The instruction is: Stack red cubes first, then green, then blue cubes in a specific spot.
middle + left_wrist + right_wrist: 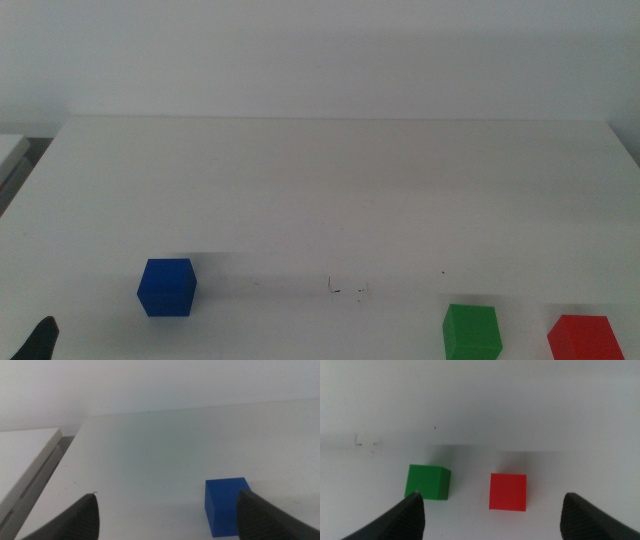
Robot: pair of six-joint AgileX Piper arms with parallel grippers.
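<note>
Red cube point(584, 337) sits flat on white tabletop, front right corner. Green cube point(470, 332) right beside it to left, small gap, not touching. Blue cube point(167, 287) way off on left, alone. Marked spot point(348, 290) with faint pen marks between blue and green, bare.

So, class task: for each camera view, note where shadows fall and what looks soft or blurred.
Middle view: a faint shadow band trails from the blue cube across the table; the pen marks look soft. Left wrist view: the left gripper jaws are blurred. Right wrist view: soft shadows lie behind the green cube and red cube; the right gripper jaws are blurred.
</note>
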